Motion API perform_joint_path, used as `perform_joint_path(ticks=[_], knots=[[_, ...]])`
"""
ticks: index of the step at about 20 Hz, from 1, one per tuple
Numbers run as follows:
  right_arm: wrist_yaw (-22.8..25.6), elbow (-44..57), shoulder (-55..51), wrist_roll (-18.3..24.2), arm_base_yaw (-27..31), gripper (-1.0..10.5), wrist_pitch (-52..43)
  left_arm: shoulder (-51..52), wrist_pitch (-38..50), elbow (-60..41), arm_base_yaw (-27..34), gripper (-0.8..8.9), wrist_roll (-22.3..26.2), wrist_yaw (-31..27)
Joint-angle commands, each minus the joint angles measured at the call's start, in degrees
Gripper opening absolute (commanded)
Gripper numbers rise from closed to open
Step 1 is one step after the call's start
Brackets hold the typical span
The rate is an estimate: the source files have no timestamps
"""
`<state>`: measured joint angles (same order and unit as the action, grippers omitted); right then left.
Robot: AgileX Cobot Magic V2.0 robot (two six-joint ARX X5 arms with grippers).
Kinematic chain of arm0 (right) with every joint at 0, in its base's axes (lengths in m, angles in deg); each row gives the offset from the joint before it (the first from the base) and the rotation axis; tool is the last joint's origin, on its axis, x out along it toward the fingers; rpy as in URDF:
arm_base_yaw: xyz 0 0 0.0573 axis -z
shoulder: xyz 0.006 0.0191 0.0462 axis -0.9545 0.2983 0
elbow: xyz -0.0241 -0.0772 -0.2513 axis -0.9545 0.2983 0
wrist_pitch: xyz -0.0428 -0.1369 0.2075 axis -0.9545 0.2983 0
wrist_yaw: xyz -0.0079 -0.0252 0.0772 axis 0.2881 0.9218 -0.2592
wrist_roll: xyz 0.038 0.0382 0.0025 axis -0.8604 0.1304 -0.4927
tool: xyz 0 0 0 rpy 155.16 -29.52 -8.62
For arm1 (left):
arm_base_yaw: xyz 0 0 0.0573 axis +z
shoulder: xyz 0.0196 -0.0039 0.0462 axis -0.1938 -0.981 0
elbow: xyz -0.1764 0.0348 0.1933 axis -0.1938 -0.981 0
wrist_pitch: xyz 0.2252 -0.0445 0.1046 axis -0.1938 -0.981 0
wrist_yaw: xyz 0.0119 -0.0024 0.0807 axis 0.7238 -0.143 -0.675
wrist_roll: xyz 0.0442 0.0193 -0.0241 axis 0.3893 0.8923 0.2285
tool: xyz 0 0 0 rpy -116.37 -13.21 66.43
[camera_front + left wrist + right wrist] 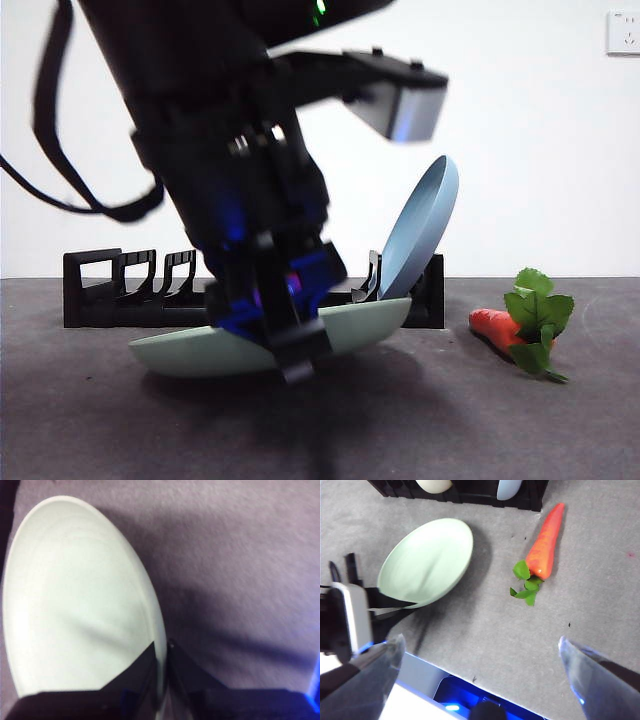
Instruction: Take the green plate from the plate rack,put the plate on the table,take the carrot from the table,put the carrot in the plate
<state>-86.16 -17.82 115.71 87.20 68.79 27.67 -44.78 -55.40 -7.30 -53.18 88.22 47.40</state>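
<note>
Left pincer [290,345] pinches the green plate [200,352] by its rim, low over the tabletop [450,430]. Right pincer [480,652] hovers spread; the carrot [546,542] lies just beyond it, leaves toward it, nearer this arm.

We see the green plate [200,352] low over the bench [450,420], before the plate rack [100,290]; the carrot [497,329] lies rightward.

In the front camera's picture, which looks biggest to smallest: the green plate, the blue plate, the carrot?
1. Green plate, held at its rim by the left pincer.
2. Blue plate, standing farther back in the rack, so its true size is unsure.
3. Carrot.
</note>
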Motion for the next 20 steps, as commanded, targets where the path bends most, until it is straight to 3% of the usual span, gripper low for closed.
perform_joint_path(ticks=[1, 5, 9, 14, 20], knots=[[0.1, 0.0, 0.6, -0.4, -0.1, 6.6, -0.3, -4.0, 1.5, -1.1, 0.3, -0.07, 1.6, 0.6], [0.0, 0.0, 1.5, -0.4, -0.1, 6.6, -0.3, -7.0, 0.9, -1.1, 0.3, 0.1, 1.6, 1.1], [-0.1, 0.0, 2.1, -0.4, -0.1, 6.6, -0.6, -6.9, 0.8, -0.2, 0.3, 3.14, 1.0, 0.7], [-0.1, 0.0, 4.0, -0.5, -0.1, 6.6, -1.7, -5.0, -4.9, 6.2, 0.2, 3.24, -2.9, 0.7], [0.2, 0.0, 11.7, -2.5, -0.5, 6.6, -8.9, 5.0, -17.1, 19.9, 0.1, 3.23, -9.0, 4.2]])
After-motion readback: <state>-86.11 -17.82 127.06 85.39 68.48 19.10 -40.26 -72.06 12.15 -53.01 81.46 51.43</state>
